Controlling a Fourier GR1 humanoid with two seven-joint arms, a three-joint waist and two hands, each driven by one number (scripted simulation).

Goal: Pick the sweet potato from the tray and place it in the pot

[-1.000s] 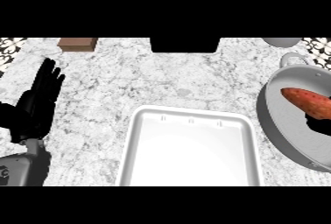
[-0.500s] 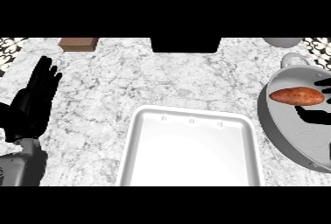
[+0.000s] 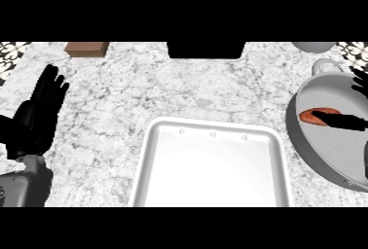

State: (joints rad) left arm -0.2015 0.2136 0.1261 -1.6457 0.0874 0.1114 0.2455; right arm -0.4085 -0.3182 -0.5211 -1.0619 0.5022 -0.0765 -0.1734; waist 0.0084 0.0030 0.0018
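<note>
The orange-brown sweet potato (image 3: 314,115) lies inside the large grey pot (image 3: 332,153) at the right edge, left of the pot's middle. Only part of my right hand (image 3: 350,122) shows at that edge. A dark thumb crosses the potato's right end, and the fingers (image 3: 358,79) are spread well above it, so the hand is open. The white tray (image 3: 155,146) sits at the lower centre with nothing in it. My left hand (image 3: 39,114) rests open at the left edge, fingers up, far from both.
A brown block (image 3: 87,48) lies at the back left of the marble counter. A black object (image 3: 206,49) stands at the back centre. A grey rounded object (image 3: 314,46) shows at the back right, just behind the pot.
The sweet potato has gone down into the pot and now lies on its bottom. My right hand has opened and its thumb now reaches further left. The left hand has barely moved.
</note>
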